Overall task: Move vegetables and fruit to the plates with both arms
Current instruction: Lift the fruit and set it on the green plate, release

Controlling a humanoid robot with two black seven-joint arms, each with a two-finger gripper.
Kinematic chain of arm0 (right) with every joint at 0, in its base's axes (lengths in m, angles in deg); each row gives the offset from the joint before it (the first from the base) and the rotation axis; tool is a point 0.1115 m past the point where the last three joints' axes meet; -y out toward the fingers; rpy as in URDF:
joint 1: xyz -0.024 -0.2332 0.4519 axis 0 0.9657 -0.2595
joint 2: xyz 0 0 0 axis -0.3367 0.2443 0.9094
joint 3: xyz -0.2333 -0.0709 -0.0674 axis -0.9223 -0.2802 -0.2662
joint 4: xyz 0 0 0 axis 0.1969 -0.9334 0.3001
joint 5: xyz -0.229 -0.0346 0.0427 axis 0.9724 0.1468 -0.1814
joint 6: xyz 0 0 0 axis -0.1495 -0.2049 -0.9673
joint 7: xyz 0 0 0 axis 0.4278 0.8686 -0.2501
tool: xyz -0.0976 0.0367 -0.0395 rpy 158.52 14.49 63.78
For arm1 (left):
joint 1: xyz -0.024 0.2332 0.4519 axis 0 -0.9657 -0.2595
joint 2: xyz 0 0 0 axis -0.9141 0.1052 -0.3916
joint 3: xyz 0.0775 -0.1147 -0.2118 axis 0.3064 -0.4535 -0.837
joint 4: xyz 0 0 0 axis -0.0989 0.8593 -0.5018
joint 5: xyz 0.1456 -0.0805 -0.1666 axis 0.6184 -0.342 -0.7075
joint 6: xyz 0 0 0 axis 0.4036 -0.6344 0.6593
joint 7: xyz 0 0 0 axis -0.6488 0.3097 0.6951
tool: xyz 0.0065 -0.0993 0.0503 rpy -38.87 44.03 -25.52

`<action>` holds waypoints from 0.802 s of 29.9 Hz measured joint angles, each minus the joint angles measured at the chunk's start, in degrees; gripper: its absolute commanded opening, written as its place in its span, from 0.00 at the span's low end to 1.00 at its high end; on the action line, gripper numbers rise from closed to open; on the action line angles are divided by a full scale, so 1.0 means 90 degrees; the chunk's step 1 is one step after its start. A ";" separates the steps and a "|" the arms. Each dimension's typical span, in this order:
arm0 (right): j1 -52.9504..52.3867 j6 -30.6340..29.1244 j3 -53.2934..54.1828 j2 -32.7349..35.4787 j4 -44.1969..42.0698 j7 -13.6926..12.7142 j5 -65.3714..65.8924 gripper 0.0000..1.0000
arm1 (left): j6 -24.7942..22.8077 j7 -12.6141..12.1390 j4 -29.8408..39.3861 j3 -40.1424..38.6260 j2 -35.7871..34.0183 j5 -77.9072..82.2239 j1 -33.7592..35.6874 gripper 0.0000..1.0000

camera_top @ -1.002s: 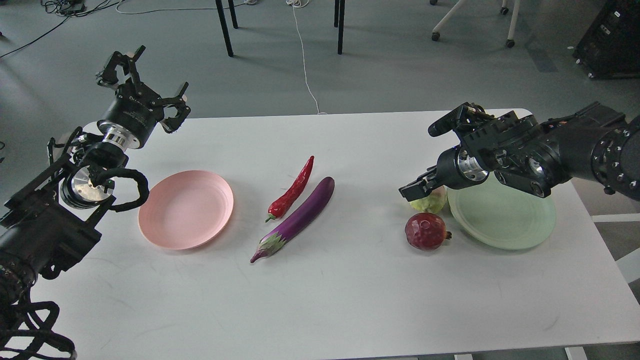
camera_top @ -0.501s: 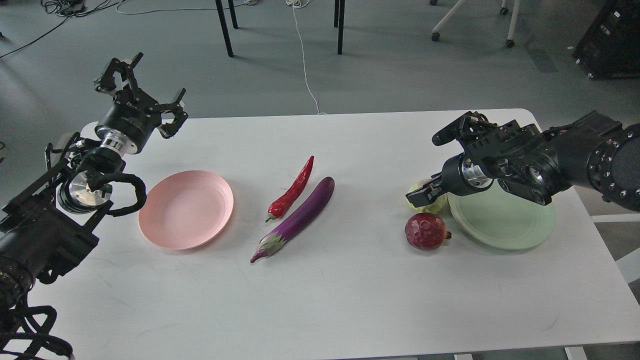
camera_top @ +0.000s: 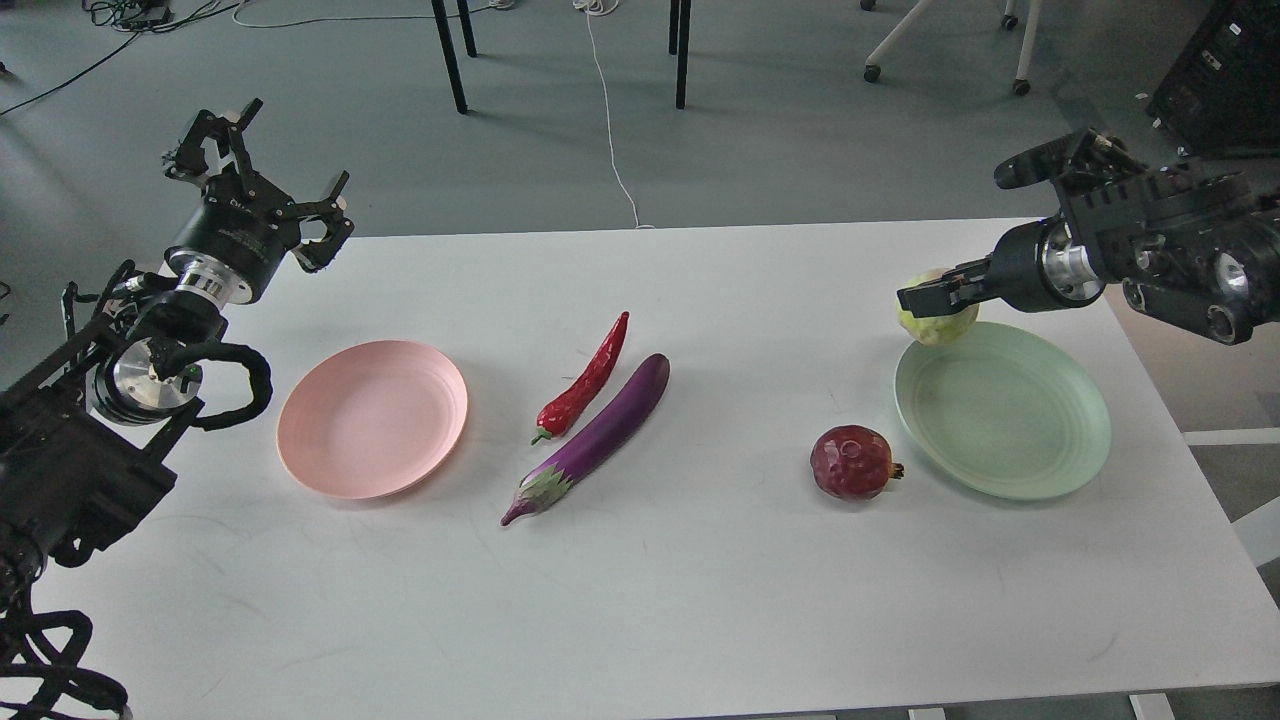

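Note:
My right gripper (camera_top: 935, 300) is shut on the bumpy yellow-green fruit (camera_top: 937, 322) and holds it in the air just above the far rim of the mint green plate (camera_top: 1003, 410). The dark red pomegranate (camera_top: 852, 462) lies on the table left of that plate. The red chili pepper (camera_top: 586, 379) and the purple eggplant (camera_top: 592, 435) lie side by side at the table's middle. The pale pink plate (camera_top: 372, 417) sits at the left, bare. My left gripper (camera_top: 258, 175) is open and empty, raised above the table's far left corner.
The white table (camera_top: 650, 600) carries all of it. Chair and table legs (camera_top: 449, 55) and a white cable (camera_top: 610, 130) are on the grey floor beyond the far edge. A dark case (camera_top: 1225, 80) stands at the far right.
My right gripper closed on the yellow-green fruit beside the pomegranate and lifted it up and to the right, over the green plate's far rim. My left gripper drifted slightly left.

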 measured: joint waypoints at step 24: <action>0.1473 0.0841 0.0624 0.1130 0.0077 0.0012 0.0069 0.85 | -0.0008 0.0007 0.0010 0.0012 -0.0001 0.0011 0.0010 0.98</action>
